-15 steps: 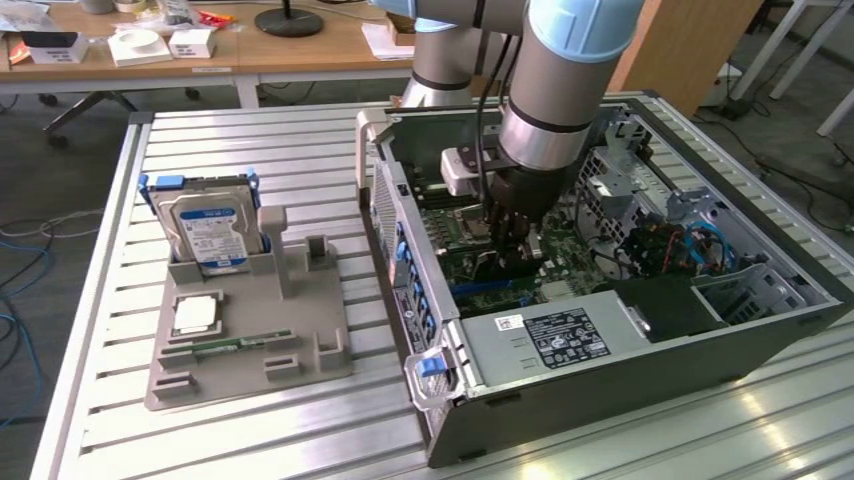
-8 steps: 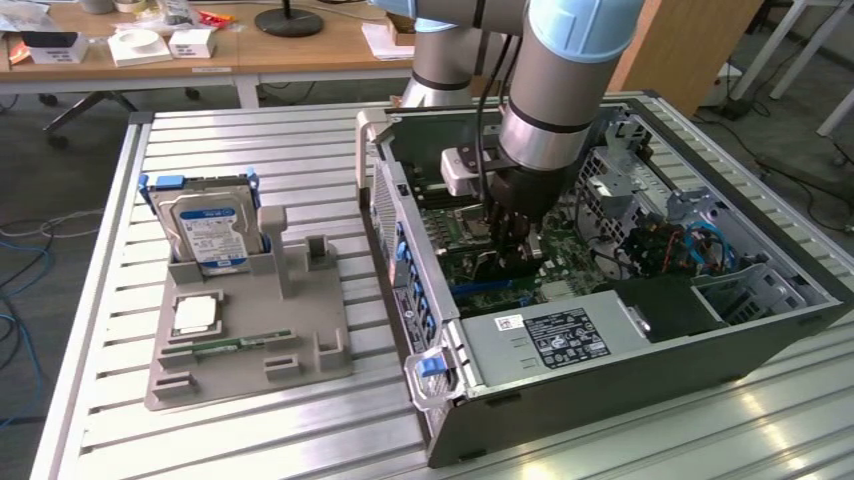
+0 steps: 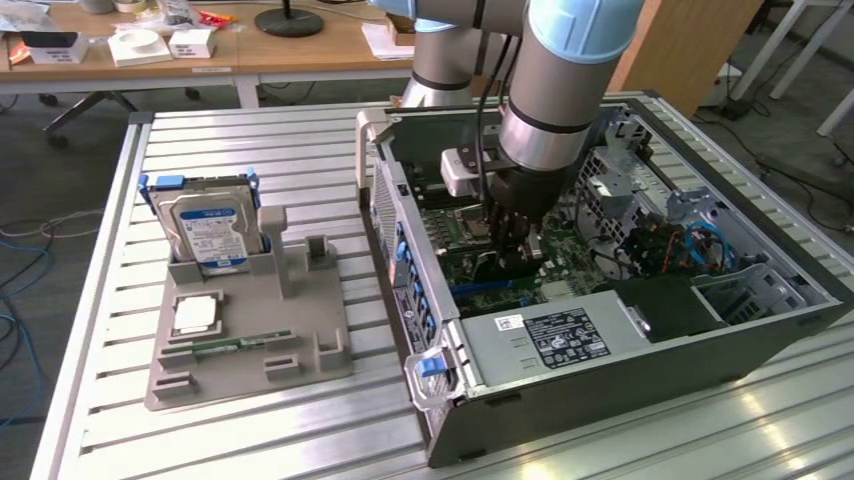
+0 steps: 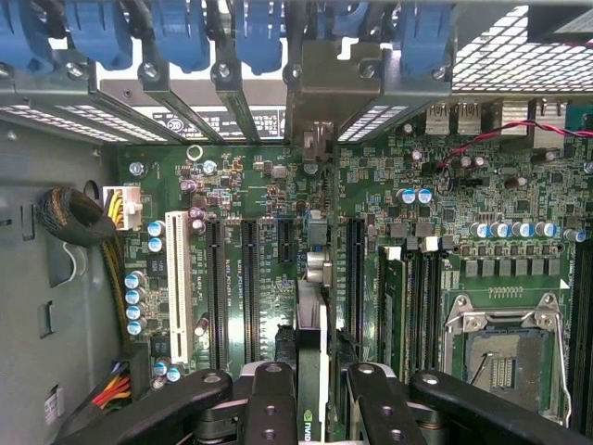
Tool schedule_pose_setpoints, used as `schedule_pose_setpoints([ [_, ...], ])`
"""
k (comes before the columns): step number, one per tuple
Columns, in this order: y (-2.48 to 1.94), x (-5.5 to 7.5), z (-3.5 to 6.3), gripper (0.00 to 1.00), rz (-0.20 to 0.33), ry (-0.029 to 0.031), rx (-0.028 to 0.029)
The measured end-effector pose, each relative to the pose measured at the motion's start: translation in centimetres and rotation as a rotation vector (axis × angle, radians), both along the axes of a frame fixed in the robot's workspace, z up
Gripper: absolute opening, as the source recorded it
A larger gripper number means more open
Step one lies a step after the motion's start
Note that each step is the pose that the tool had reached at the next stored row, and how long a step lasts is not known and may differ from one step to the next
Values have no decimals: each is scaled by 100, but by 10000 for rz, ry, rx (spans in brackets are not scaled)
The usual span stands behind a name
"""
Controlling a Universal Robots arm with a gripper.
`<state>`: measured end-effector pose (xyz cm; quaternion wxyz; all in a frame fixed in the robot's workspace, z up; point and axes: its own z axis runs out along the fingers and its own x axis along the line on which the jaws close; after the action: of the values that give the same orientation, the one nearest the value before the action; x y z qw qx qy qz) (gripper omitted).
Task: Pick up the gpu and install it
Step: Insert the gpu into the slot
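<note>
We are inspecting a slatted metal bench (image 3: 267, 150) that is carrying an open computer case (image 3: 627, 385), which is lying on its side toward the bench edge on the exterior view's right. A grey parts holder (image 3: 240, 340) is sitting near the opposite edge, with a blue-labelled hard drive (image 3: 211, 225) standing in it.

The arm (image 3: 567, 90) is reaching straight down into the case, over the green motherboard (image 4: 232, 185).

The gpu (image 4: 313, 320) is hanging edge-on just above the motherboard. It is lying along the line of the long expansion slots, and its pale metal bracket end (image 4: 318, 139) is pointing toward the case's rear wall of slot covers. We cannot tell whether its lower edge is touching a slot.

We are judging the card to be light and stiff but fragile. It is thin, with exposed components and a contact edge that bending or twisting would harm. We are rating the two flat faces near the upper edge, well away from the contacts, as the sound place to take hold, since a slim board can tilt or slip under a loose grip.

The jaws are standing partly closed and are grasping the gpu. One jaw is pressing on each flat face, at the upper edge, about midway along the card.
</note>
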<state>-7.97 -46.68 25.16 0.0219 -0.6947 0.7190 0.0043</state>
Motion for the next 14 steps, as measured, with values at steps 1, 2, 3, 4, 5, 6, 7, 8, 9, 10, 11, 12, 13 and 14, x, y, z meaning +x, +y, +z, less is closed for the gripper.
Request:
schedule_pose_setpoints([
  [1,0,0,0,26,10,-1,0],
  [2,0,0,0,26,18,0,1],
  [3,0,0,0,26,31,0,2],
  [4,0,-1,0,26,42,-1,2],
  [5,0,-1,1,26,46,0,2],
  [6,0,-6,0,26,47,-3,3],
  [7,0,-6,1,26,47,-3,3],
  [8,0,-6,0,26,48,-3,3],
  [9,1,-5,0,26,48,-3,4],
  [10,3,-6,0,26,48,-3,4],
  [11,3,-6,0,26,48,-3,3],
  [12,3,-6,1,26,48,-2,3],
  [13,4,-6,0,26,48,-3,3],
  [14,4,-8,0,26,47,-3,4],
])
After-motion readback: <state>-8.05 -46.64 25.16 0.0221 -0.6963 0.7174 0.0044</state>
